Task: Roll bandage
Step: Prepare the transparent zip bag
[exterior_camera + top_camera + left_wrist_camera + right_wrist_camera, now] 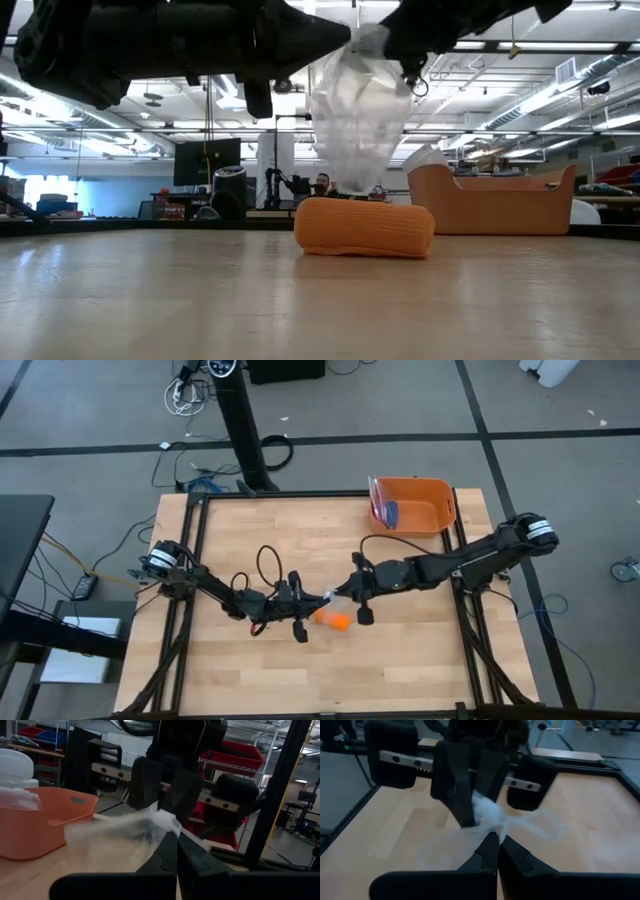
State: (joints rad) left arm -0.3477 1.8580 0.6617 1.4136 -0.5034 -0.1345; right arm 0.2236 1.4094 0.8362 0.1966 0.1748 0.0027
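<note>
Wooden table [400,660] bore the bandage [364,228]; above it, left gripper [318,598] and right gripper [338,594] each pinched the bag [358,110].

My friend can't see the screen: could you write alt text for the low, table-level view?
An orange rolled bandage lies on the wooden table. Above it, two dark grippers pinch a crinkled clear plastic bag between them, off the table. An orange bin stands behind.

Two dark, jointed arms, each ending in a black two-finger tool: left tool [299,610], right tool [352,592]. Black cables loop along the left arm; pale bands ring each shoulder joint. A light rack bar with round screw heads crosses each tool.
</note>
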